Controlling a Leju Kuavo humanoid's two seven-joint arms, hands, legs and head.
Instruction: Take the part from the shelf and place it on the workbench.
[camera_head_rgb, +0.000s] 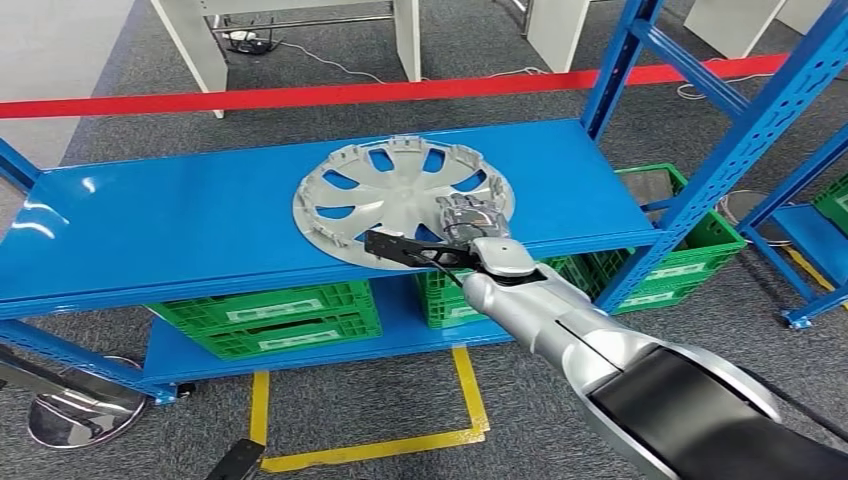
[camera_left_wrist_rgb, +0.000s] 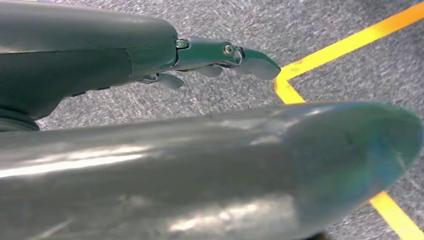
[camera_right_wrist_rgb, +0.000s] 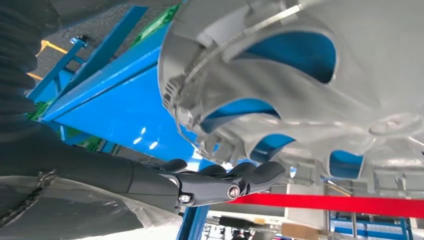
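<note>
A silver hubcap lies inner face up on the blue shelf's top board, its near rim close to the board's front edge. My right hand rests on the near right part of the hubcap, fingers stretched out over it and the black wrist-camera bracket pointing sideways along the near rim. In the right wrist view the dark fingers lie straight beside the hubcap's clipped rim, not closed round it. My left hand hangs over the grey carpet with its fingers extended and nothing in them.
Green crates stand on the lower shelf board. Blue uprights rise at the shelf's right end, with a second blue rack further right. A red tape runs behind the shelf. Yellow floor lines mark a box below.
</note>
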